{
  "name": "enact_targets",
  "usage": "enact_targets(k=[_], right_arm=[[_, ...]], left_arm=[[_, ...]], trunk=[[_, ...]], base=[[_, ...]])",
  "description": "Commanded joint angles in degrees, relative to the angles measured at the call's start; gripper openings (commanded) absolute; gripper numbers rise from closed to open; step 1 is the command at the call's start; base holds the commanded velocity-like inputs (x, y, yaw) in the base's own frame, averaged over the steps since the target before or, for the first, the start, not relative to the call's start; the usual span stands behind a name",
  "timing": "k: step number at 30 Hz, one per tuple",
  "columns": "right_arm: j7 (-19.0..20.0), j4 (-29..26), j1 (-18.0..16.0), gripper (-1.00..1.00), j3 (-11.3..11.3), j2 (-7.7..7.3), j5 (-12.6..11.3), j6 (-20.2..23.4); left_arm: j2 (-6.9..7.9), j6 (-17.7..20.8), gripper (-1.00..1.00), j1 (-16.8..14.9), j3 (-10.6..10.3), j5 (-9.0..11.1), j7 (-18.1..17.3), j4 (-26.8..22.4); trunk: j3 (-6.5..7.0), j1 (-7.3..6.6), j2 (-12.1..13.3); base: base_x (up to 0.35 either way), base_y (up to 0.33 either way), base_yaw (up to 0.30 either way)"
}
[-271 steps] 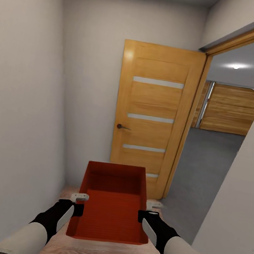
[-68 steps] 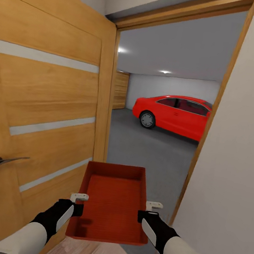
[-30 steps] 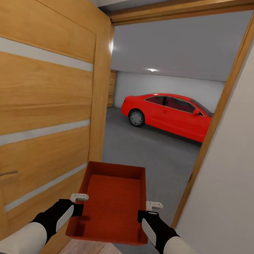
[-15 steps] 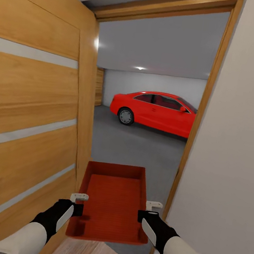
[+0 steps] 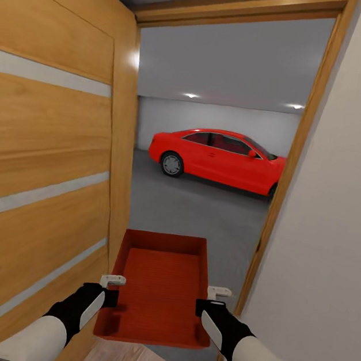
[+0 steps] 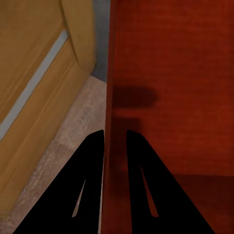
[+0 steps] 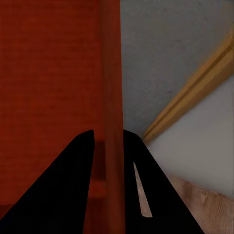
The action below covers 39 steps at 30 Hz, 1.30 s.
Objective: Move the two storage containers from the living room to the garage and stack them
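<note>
Risk: clipping the open light-wood panelled door (image 5: pixel 42 170) or the wooden door frame (image 5: pixel 288 180) going through, which could knock the orange-red open-top plastic bin (image 5: pixel 159 287) loose. Bin sits between the arms, held up at the threshold, grey concrete garage floor (image 5: pixel 198 212) ahead. Left gripper (image 6: pixel 115 141) clamps its left wall, right gripper (image 7: pixel 108 139) its right wall.

Matt ribbed-bottom storage container (image 5: pixel 159 285), grained wood door (image 5: pixel 40 181) (satin sheen), glossy car (image 5: pixel 219 157), mottled concrete floor (image 5: pixel 198 212)
</note>
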Motion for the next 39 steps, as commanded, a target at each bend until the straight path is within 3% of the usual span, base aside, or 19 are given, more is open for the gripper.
enact_targets(k=[1, 12, 33, 39], right_arm=[[-0.47, -0.13, -0.10, -1.00, -0.64, -0.05, -0.21, 0.31], [-0.47, -0.13, -0.10, -1.00, -0.61, -0.05, -0.21, 0.26], [-0.47, -0.13, -0.10, -1.00, -0.64, -0.05, -0.21, 0.26], [-0.47, -0.13, -0.10, -1.00, -0.63, -0.05, -0.21, 0.26]], left_arm=[[1.45, 0.47, -1.00, 0.06, -0.41, -1.43, 1.13, -0.11], [1.46, 0.35, -1.00, 0.06, -0.44, -1.44, 1.13, -0.12], [1.45, 0.01, -1.00, 0.06, -0.44, -1.44, 1.21, -0.20], [1.45, 0.43, -1.00, 0.06, -0.42, -1.44, 1.13, -0.16]], trunk=[[-0.02, 0.03, -0.05], [-0.02, 0.03, -0.05], [-0.02, 0.03, -0.05], [-0.02, 0.03, -0.05]], base=[[0.094, 0.312, -0.001], [0.084, 0.280, -0.050], [0.002, 0.008, -0.244], [0.020, 0.086, -0.067]])
